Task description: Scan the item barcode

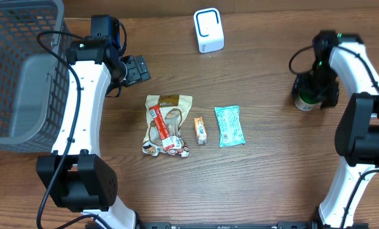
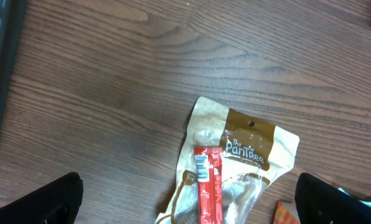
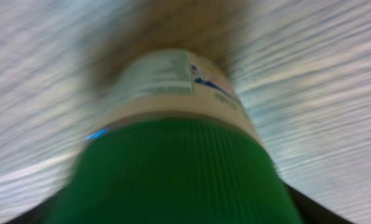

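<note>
A bottle (image 1: 303, 102) with a green cap and a pale label stands on the table at the far right. My right gripper (image 1: 316, 88) is down over it. In the right wrist view the blurred green cap (image 3: 179, 174) fills the space between the dark fingers (image 3: 313, 208), and I cannot tell whether they still press on it. My left gripper (image 1: 136, 69) hangs open at the back left, with nothing in it. In the left wrist view its black fingertips (image 2: 42, 202) stand wide either side of a tan pouch (image 2: 244, 155) with a red barcoded stick (image 2: 207, 186) lying on it.
A white scanner (image 1: 208, 30) stands at the back centre. A small orange packet (image 1: 200, 130) and a teal packet (image 1: 229, 126) lie to the right of the tan pouch (image 1: 167, 124). A grey wire basket (image 1: 18, 70) fills the left edge.
</note>
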Action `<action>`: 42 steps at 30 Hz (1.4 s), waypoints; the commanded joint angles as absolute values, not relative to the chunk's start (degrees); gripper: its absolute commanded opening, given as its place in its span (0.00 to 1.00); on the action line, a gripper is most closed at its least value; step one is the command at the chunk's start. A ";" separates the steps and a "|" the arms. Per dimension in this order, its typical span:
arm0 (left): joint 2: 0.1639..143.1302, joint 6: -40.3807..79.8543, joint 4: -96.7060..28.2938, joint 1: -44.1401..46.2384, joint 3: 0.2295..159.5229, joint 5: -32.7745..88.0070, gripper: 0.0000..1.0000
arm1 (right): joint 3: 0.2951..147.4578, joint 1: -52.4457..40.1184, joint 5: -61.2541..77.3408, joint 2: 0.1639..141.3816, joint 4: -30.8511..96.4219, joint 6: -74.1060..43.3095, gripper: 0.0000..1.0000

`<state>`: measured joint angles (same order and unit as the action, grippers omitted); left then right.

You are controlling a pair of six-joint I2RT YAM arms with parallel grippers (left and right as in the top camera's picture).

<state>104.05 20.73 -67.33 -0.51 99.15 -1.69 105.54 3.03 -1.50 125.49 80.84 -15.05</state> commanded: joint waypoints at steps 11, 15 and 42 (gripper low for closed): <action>103.22 19.44 -67.24 -0.62 99.85 -1.87 1.00 | 136.68 -3.14 14.22 124.49 97.06 -3.97 0.69; 103.22 19.44 -67.24 -0.62 99.85 -1.87 1.00 | 132.60 -8.27 14.24 124.49 96.62 -3.99 0.67; 103.22 19.44 -67.24 -0.62 99.85 -1.87 1.00 | 96.82 -20.14 3.90 124.29 69.73 -18.31 0.53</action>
<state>104.05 20.73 -67.31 -0.51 99.15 -1.72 96.90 -21.58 6.96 125.14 69.67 -14.48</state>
